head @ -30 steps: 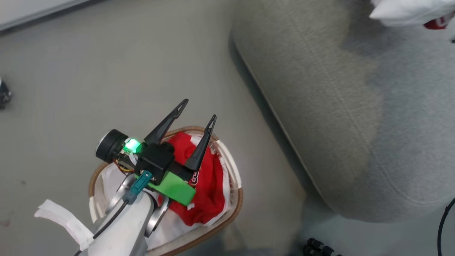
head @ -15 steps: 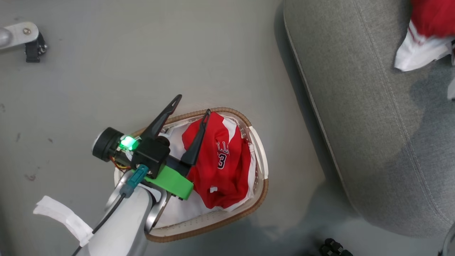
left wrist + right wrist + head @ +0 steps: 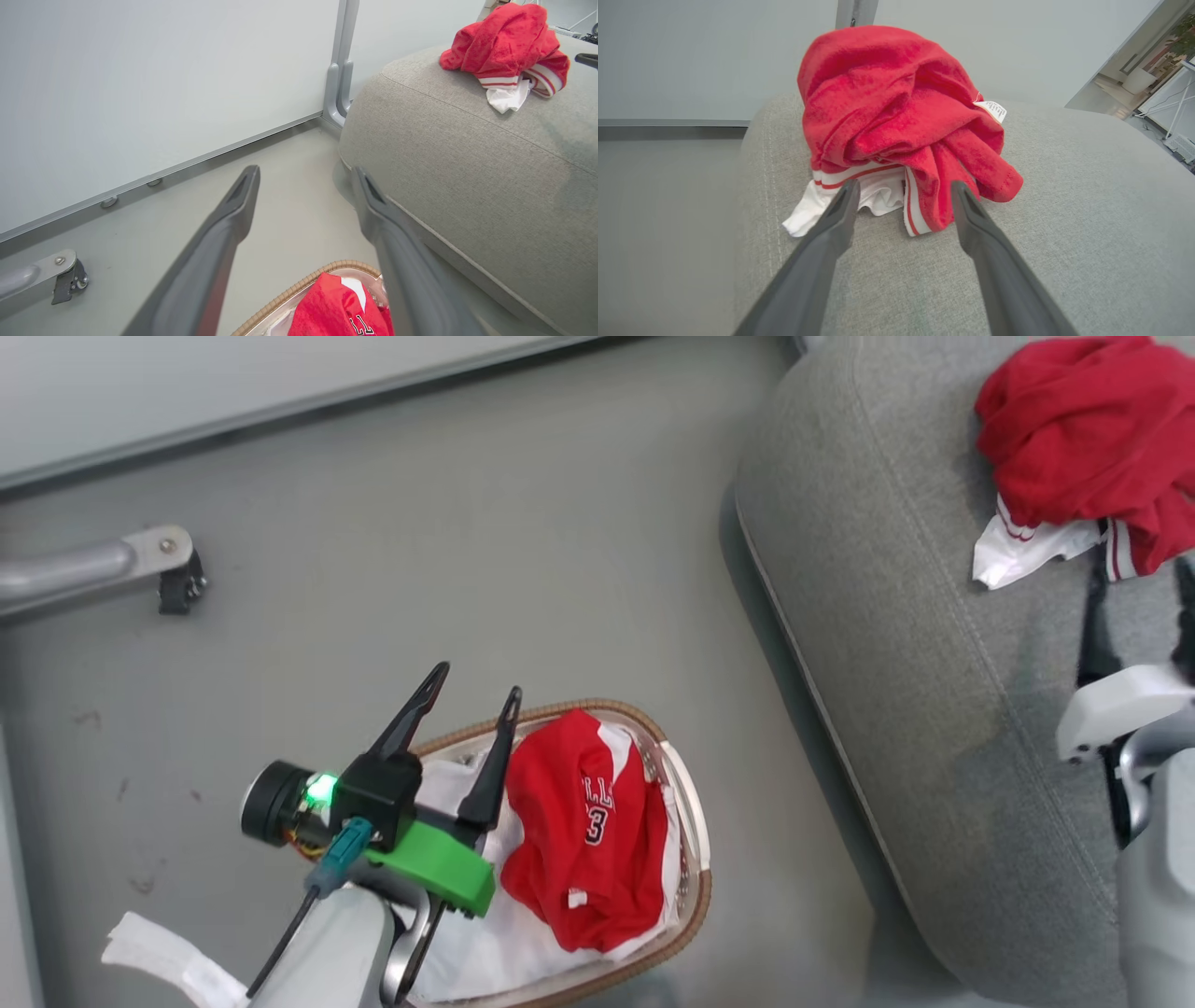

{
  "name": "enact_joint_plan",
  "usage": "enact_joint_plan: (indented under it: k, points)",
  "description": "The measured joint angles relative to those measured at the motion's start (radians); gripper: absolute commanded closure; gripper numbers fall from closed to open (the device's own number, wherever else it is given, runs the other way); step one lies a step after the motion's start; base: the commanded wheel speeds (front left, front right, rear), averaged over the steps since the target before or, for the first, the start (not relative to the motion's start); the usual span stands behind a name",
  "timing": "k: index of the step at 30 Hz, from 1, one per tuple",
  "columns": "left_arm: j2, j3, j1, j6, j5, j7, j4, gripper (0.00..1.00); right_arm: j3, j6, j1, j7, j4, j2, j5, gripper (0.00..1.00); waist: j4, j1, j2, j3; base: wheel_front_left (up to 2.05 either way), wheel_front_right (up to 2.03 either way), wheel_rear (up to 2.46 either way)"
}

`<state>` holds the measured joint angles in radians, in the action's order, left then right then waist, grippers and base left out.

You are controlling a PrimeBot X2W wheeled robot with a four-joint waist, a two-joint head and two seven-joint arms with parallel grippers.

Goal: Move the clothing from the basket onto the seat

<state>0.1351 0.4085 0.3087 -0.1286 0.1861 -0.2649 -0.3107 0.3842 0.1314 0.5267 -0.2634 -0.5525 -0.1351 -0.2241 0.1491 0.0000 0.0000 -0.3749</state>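
Head view: the left gripper (image 3: 475, 681) hangs over the basket (image 3: 695, 896), fingers spread and empty. Its arm hides the basket's near side. A crumpled red jersey (image 3: 583, 831) numbered 3 lies inside. The right gripper (image 3: 1141, 579) is blurred at the frame edge.

Left wrist view: the jersey is cut off below.

Right wrist view: parted, empty fingers point at a red bundle (image 3: 896, 107) with white striped trim on the couch (image 3: 1064, 210).

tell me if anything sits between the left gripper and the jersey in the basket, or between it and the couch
Nothing visible. The left gripper hangs open over the basket rim, beside the jersey, which lies uncovered on top. Only bare floor separates the basket from the seat.
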Motion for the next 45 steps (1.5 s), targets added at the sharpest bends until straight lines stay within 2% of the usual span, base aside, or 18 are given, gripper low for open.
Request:
enact_joint_plan:
  k: [11,16,25,32,37,45]
  points:
    - [-0.033,-0.187,-0.098,0.010,-0.021,0.000,-0.036,0.00,-0.241,0.000,-0.112,0.000,0.114,0.031,0.178,0.00,-0.060,0.0000,0.0000,0.141,0.00,0.00,0.00]
    - [-0.046,-0.256,-0.135,0.014,-0.032,0.000,-0.041,0.00,-0.300,0.000,-0.167,0.000,0.142,0.052,0.242,0.00,-0.103,0.0000,-0.0001,0.190,0.00,0.00,0.00]
    - [-0.063,-0.329,-0.231,0.008,-0.056,0.000,-0.028,0.00,-0.325,0.000,-0.292,0.000,0.165,0.075,0.279,0.00,-0.171,0.0000,0.0000,0.293,0.00,0.00,0.00]
    - [-0.072,-0.361,-0.286,0.004,-0.055,0.000,-0.021,0.00,-0.321,0.000,-0.367,0.000,0.177,0.080,0.292,0.00,-0.195,0.0000,0.0000,0.355,0.00,0.00,0.00]
    - [-0.077,-0.364,-0.301,0.001,-0.047,0.000,-0.020,0.00,-0.322,0.000,-0.379,0.000,0.176,0.082,0.297,0.00,-0.188,-0.0001,0.0000,0.364,0.00,0.00,0.00]
    - [-0.080,-0.278,-0.282,0.001,-0.002,0.000,-0.047,0.00,-0.339,0.000,-0.347,0.000,0.190,0.084,0.297,0.00,-0.169,0.0000,0.0000,0.325,0.00,0.00,0.00]
